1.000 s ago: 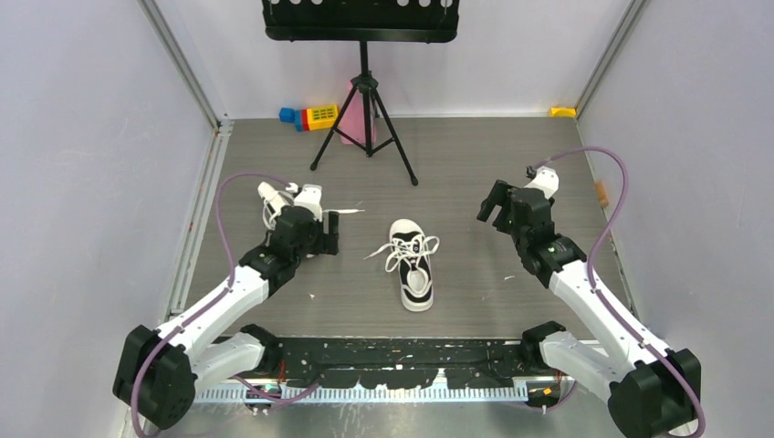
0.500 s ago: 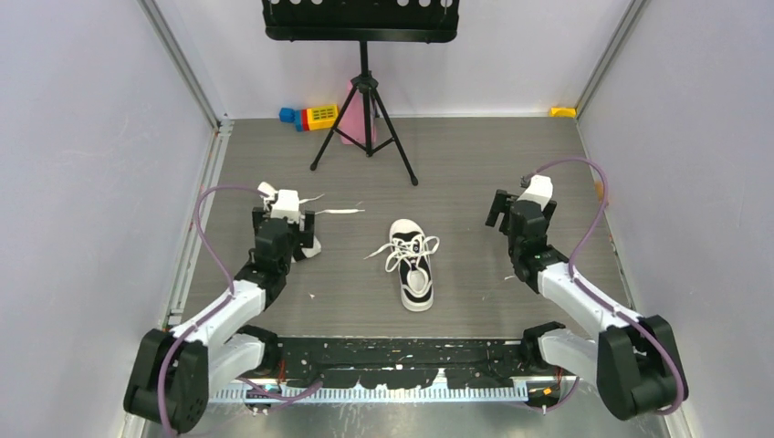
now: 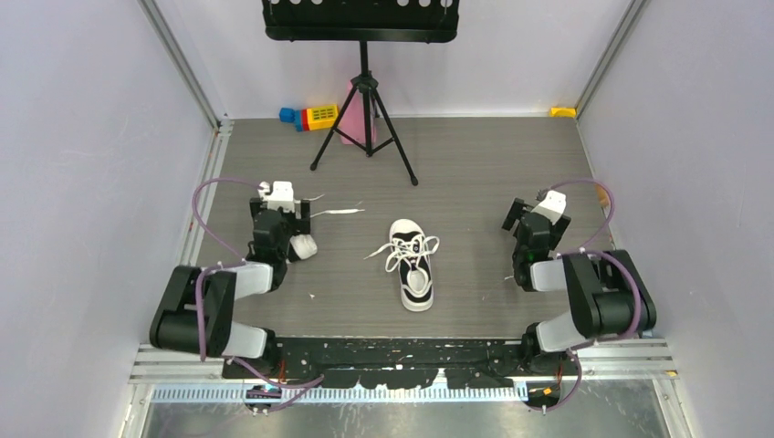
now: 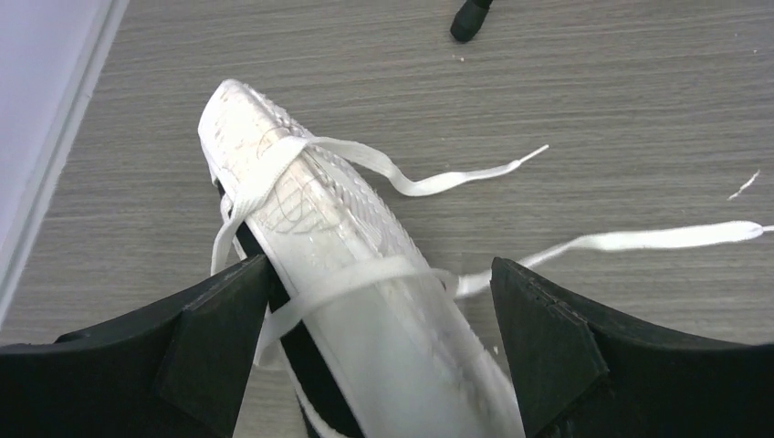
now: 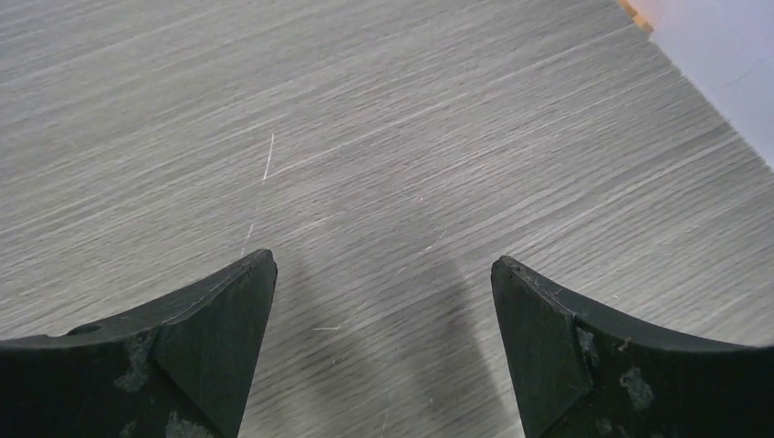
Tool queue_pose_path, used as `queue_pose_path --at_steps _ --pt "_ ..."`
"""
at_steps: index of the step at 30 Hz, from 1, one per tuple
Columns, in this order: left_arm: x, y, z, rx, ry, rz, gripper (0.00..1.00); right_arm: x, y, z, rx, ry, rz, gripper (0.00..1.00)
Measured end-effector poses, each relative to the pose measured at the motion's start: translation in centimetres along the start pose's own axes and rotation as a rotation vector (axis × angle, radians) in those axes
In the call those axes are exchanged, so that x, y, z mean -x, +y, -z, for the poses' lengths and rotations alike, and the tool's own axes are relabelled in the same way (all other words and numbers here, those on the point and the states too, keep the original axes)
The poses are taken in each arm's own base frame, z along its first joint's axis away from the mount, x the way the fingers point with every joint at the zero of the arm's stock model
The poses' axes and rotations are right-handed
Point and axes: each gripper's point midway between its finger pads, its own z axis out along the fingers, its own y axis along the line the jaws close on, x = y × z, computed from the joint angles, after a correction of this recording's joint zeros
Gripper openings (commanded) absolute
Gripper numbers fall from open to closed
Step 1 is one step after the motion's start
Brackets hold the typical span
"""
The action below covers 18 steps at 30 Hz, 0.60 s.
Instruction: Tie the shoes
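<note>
One of the shoes (image 3: 413,269) stands upright mid-floor, black with a white sole, its white laces looped over the tongue. The other shoe (image 4: 310,201) lies sole-up at the left, with a lace (image 4: 347,283) wrapped across the white sole and loose ends (image 4: 630,239) trailing right. In the top view only its white end (image 3: 304,246) shows beneath the arm. My left gripper (image 4: 379,269) is open and straddles this shoe. Its left finger is against the shoe's edge, its right finger apart. My right gripper (image 5: 383,265) is open over bare floor, far right of the upright shoe (image 3: 534,219).
A black music stand's tripod (image 3: 365,109) stands at the back centre, one foot (image 4: 470,20) ahead of the left gripper. Toy blocks (image 3: 310,116) and a pink object (image 3: 351,123) lie behind it. A yellow piece (image 3: 563,111) is at the back right. Walls close both sides.
Both arms have moved. The left gripper has swung left over the overturned shoe, and the right gripper has drawn back and to the right. The upright shoe has not moved.
</note>
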Motion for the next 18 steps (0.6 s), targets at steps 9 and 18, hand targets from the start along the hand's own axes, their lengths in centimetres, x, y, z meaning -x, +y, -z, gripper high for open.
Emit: queue_pose_path --at_steps 9,18 --pt "0.4 0.3 -2.2 -0.013 -0.090 0.037 1.00 -0.4 1.0 -1.9 0.045 -0.015 -0.023 0.93" --pt "0.3 0.6 -2.3 -0.001 -0.088 0.055 1.00 0.3 1.5 -2.2 0.060 -0.033 -0.034 0.95"
